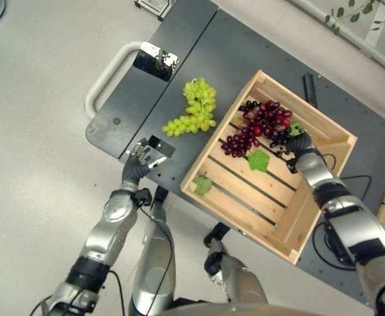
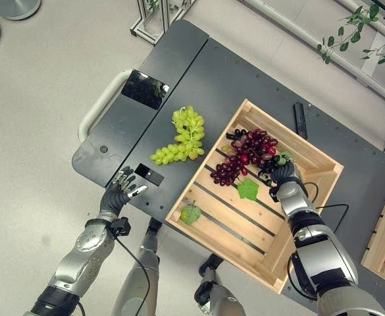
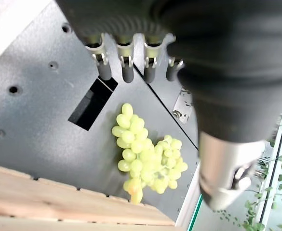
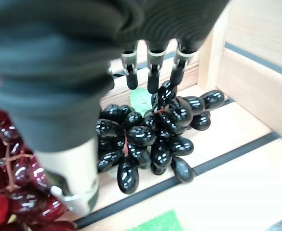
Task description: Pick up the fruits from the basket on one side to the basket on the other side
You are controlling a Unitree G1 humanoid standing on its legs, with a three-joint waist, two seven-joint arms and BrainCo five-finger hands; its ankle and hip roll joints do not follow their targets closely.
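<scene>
Black grapes (image 4: 150, 137) sit right under the right hand (image 2: 284, 172), down in the far corner of the wooden crate (image 2: 208, 227) — the right wrist view gives them glossy and whole, where the head views catch just a dark fringe by the hand. The fingers (image 4: 153, 77) hang straight over the top of the bunch, dark tips touching or just above the uppermost grapes, hard to say which; nothing is curled round the fruit, the hand is relaxed and holds nothing. Red grapes (image 2: 245, 155) lie just beside the thumb side of that hand, touching the black bunch. Two green leaves (image 2: 248, 189) lie flat on the crate slats, nearer the robot than the fingers.

Over to the left hand (image 2: 116, 196): it hovers at the near edge of the dark tabletop (image 2: 146, 59), fingers (image 3: 126, 70) spread and straight, empty. Green grapes (image 3: 148, 161) lie on the tabletop beyond those fingertips, well apart from them, just beside the crate wall.
</scene>
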